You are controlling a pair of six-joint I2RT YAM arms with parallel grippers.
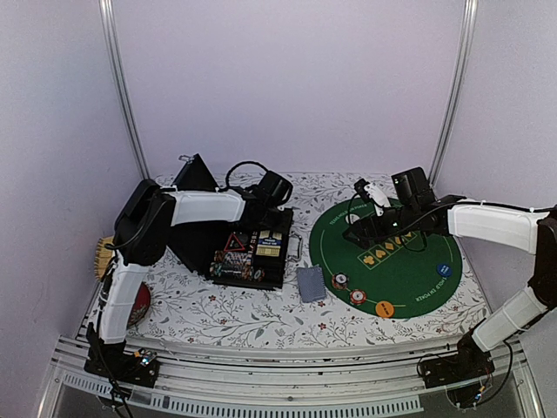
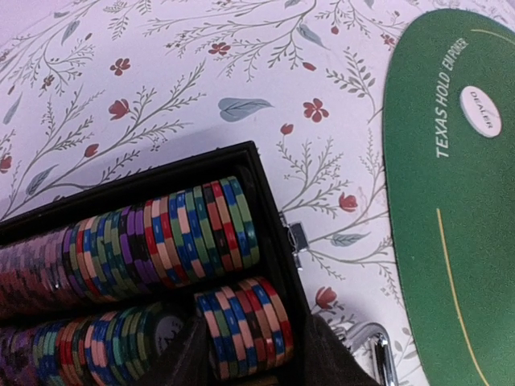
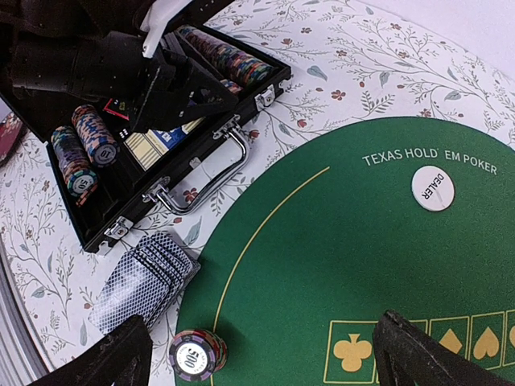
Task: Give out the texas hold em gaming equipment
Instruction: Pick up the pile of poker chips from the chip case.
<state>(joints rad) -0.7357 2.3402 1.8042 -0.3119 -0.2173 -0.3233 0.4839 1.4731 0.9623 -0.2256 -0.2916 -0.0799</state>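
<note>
Your left claw (image 2: 253,366), part-open, straddles the short chip row (image 2: 241,322), its axis running finger to finger; grip cannot be told.

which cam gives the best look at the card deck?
Right wrist. The card deck sits close up at lower left, with its back pattern and slightly spread edges visible, lying on the floral cloth just off the green mat. The top view shows it only as a small grey-blue rectangle. The left wrist view does not show it.
</note>
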